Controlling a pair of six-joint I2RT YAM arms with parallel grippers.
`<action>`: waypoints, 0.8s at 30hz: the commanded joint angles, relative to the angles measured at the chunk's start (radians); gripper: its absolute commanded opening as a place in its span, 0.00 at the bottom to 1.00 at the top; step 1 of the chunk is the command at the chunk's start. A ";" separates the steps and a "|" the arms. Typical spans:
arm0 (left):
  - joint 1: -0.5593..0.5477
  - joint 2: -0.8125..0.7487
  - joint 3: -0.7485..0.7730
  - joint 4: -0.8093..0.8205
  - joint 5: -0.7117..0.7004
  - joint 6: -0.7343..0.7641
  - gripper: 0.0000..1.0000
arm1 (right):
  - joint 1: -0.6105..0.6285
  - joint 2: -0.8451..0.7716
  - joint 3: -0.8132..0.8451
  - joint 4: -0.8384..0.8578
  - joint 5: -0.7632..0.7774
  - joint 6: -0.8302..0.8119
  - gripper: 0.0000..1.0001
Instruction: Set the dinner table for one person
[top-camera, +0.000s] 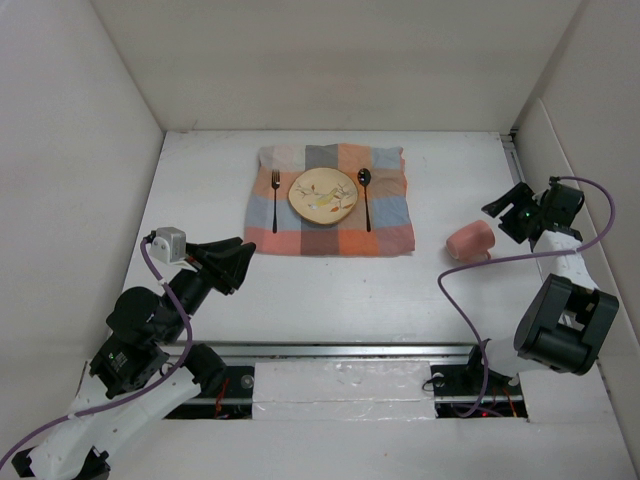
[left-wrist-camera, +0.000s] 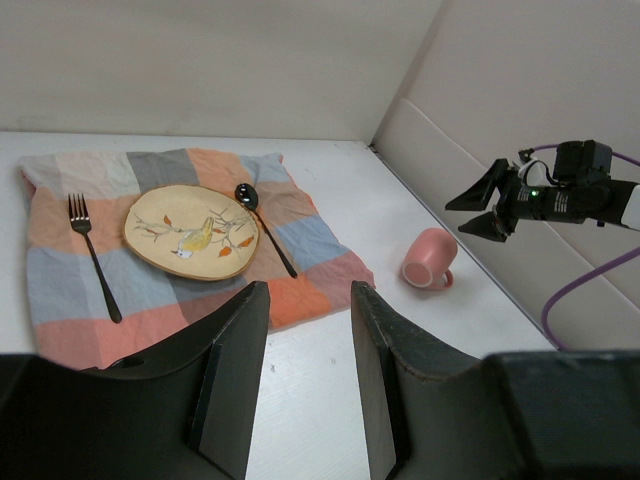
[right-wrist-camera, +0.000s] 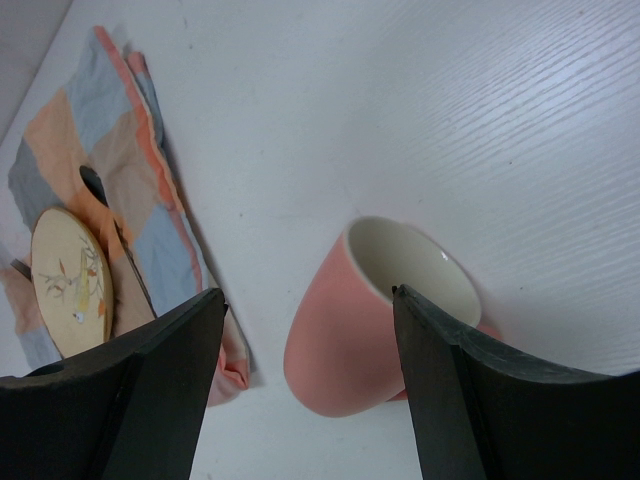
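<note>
The white dinner table (top-camera: 330, 290) carries a checked cloth (top-camera: 300, 225) with a cream patterned plate (top-camera: 323, 194) on it, a black fork (top-camera: 276, 200) to the plate's left and a black spoon (top-camera: 365, 198) to its right. A pink mug (top-camera: 470, 241) lies on its side on the bare table, right of the cloth. My right gripper (top-camera: 505, 210) is open just right of the mug and above it. In the right wrist view the mug (right-wrist-camera: 370, 320) shows between the spread fingers of the right gripper (right-wrist-camera: 305, 295), untouched. My left gripper (top-camera: 230, 262) is open and empty, near the cloth's front left corner.
White walls enclose the table at the left, back and right. A metal rail (top-camera: 350, 350) runs along the near edge between the arm bases. In the left wrist view, the left gripper (left-wrist-camera: 310, 300) hangs over bare table in front of the cloth (left-wrist-camera: 310, 295), with the mug (left-wrist-camera: 430, 258) beyond.
</note>
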 joint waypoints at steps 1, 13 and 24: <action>-0.003 0.006 -0.008 0.052 0.009 0.009 0.35 | -0.057 0.016 -0.022 0.166 -0.047 -0.019 0.74; -0.003 0.012 -0.006 0.055 0.015 0.007 0.35 | -0.103 0.222 -0.037 0.203 -0.341 -0.123 0.66; -0.003 0.012 -0.008 0.053 0.017 0.009 0.35 | -0.112 0.184 -0.115 0.226 -0.432 -0.089 0.49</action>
